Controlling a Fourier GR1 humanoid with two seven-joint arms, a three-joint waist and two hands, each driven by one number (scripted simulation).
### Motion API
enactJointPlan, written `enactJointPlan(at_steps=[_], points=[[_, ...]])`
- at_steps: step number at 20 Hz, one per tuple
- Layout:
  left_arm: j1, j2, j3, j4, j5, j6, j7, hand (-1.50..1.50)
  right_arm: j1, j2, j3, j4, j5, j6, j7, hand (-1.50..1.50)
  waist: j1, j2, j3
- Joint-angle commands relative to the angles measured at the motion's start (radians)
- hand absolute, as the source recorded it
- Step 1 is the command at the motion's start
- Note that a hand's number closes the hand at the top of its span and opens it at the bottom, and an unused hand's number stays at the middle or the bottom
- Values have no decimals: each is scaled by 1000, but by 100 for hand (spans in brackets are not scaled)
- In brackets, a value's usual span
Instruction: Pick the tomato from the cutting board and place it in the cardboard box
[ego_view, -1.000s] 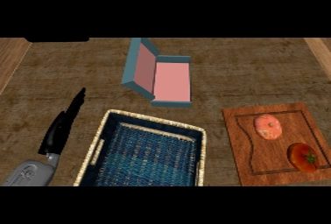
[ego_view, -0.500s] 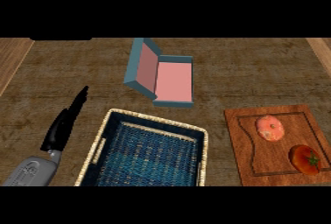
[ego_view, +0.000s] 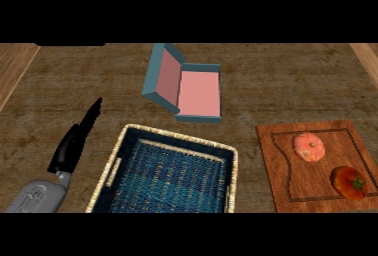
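The tomato (ego_view: 348, 182) sits at the near right corner of the cutting board (ego_view: 284, 165), just beside a pinkish piece of food (ego_view: 308, 147). The only hand in view is the left hand (ego_view: 74, 142), fingers straight and holding nothing, at the far left — the whole blue basket (ego_view: 170, 172) lies between it and the board. The right hand does not show, yet the tomato lies on its side, so that arm is probably nearer. The box (ego_view: 184, 85) — teal outside, pink within — lies beyond, up and left of the tomato.
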Motion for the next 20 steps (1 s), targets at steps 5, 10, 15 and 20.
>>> enactJointPlan(at_steps=[5, 10, 15, 20], points=[[1, -12, 23, -16, -20, -14, 30, 0, -45, 24, -9, 71, 50, -55, -219, -150, 1, 1, 0], [16, -17, 47, 49, -36, -44, -56, 0, -113, 32, 28, 71, 112, -82, -143, -150, 2, 3, -1], [-3, -66, 43, -10, -85, -23, 40, 0, -113, 97, 50, 34, 156, -140, -82, -150, -1, 2, -1], [18, -60, 66, -27, -87, -60, 19, 0, -185, 69, 22, 125, 158, -123, -117, -150, 4, 2, -1]])
